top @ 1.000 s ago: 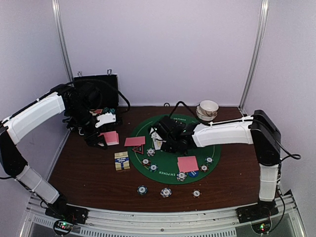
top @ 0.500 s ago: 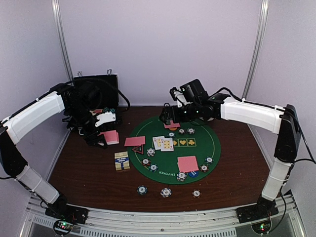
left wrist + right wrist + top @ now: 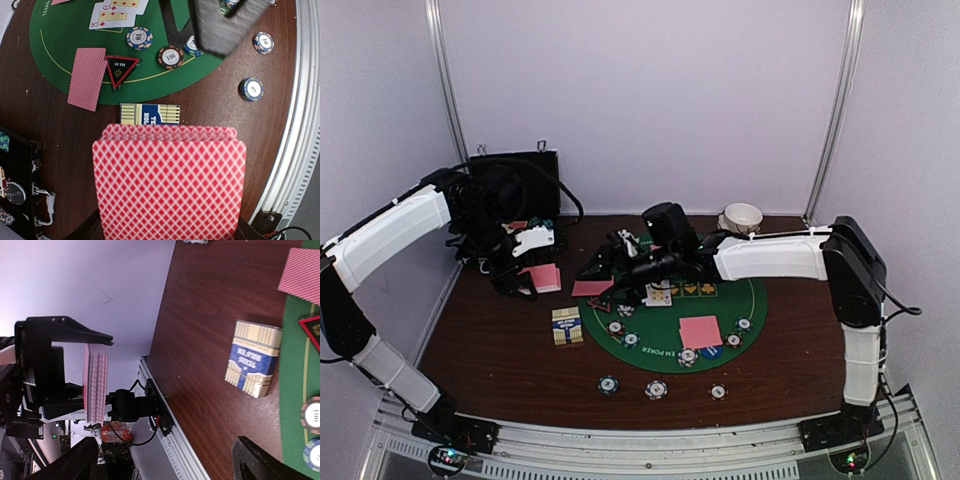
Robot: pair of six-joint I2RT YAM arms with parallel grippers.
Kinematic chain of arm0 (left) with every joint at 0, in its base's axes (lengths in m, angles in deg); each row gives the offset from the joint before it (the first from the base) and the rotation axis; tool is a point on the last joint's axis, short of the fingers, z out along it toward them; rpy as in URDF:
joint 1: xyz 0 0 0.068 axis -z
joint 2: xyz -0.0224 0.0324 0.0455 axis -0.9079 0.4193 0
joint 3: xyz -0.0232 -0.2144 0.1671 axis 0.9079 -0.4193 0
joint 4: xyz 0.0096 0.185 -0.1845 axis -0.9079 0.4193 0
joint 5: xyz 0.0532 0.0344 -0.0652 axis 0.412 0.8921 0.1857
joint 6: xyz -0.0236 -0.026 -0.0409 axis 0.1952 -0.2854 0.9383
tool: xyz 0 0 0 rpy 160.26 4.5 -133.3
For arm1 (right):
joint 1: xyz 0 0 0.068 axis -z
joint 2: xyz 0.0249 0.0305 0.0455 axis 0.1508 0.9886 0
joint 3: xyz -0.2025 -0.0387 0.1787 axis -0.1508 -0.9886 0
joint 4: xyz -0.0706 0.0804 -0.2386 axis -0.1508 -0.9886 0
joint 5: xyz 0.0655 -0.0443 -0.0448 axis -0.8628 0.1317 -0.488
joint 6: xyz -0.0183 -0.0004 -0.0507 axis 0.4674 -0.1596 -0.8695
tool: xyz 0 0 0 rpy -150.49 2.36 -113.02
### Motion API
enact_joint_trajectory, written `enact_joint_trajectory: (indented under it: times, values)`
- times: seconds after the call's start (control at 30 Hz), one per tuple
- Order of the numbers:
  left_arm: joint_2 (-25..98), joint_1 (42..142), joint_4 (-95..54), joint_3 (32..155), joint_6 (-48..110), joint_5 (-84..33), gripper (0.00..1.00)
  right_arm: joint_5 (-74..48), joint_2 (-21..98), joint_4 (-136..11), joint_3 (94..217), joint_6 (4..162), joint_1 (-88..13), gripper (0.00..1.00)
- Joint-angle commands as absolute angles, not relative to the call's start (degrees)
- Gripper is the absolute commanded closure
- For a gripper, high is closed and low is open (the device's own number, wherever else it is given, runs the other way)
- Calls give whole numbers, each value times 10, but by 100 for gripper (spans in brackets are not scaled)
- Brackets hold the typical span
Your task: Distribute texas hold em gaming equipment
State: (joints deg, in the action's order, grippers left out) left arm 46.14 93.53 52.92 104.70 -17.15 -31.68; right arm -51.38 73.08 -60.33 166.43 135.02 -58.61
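The pink-backed stack of playing cards (image 3: pixel 170 185) is gripped by the clenched left claw (image 3: pixel 525 282). It is faced edge-on from the right by the released right claw (image 3: pixel 605 264), which is near.

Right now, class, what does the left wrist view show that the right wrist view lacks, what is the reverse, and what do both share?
Only the left wrist view: face-up white playing cards and the black hard case. Only the right wrist view: the left pincer seen from outside, shut on the pink-backed deck of playing cards. Both: that deck, the blue-and-cream card box and the black-and-red triangular marker.
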Motion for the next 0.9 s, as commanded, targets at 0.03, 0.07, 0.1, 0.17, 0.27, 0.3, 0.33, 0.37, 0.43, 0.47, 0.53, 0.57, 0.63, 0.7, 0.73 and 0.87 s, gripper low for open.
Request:
enact_joint_trajectory:
  times: [0.03, 0.07, 0.1, 0.17, 0.27, 0.3, 0.33, 0.37, 0.43, 0.47, 0.53, 0.57, 0.63, 0.7, 0.73, 0.87]
  values:
    - [458, 931, 523, 1068, -171, -334, 100, -570, 772, -476, 1704, 1457, -608, 6]
    - [458, 931, 523, 1068, -170, -334, 100, -572, 778, -465, 1709, 1466, -610, 7]
    - [458, 931, 524, 1069, -171, -334, 100, -574, 785, -452, 1714, 1475, -612, 8]
    - [458, 931, 524, 1069, -172, -335, 100, -575, 794, -435, 1723, 1490, -615, 9]
    - [458, 931, 524, 1068, -172, -336, 100, -576, 807, -419, 1737, 1506, -616, 10]
    - [459, 931, 524, 1068, -172, -336, 100, -577, 812, -415, 1741, 1511, -617, 10]
    - [459, 931, 524, 1068, -172, -336, 100, -577, 817, -413, 1746, 1516, -617, 10]
    - [459, 931, 523, 1068, -172, -337, 100, -578, 823, -410, 1750, 1520, -617, 10]
    - [459, 931, 524, 1069, -172, -338, 100, -580, 833, -409, 1764, 1525, -620, 11]
    - [460, 931, 524, 1069, -172, -338, 100, -580, 839, -409, 1775, 1527, -621, 11]
    - [460, 931, 524, 1069, -172, -339, 100, -583, 851, -410, 1794, 1530, -626, 11]
    - [459, 931, 524, 1069, -172, -339, 100, -584, 857, -413, 1803, 1531, -627, 11]
    - [459, 931, 524, 1069, -172, -338, 100, -587, 869, -419, 1822, 1532, -632, 12]
    - [459, 931, 523, 1069, -172, -340, 100, -588, 880, -424, 1839, 1534, -635, 12]
    - [459, 931, 524, 1069, -172, -340, 100, -588, 887, -427, 1848, 1534, -637, 13]
    - [458, 931, 523, 1069, -173, -339, 100, -593, 904, -437, 1872, 1535, -641, 14]
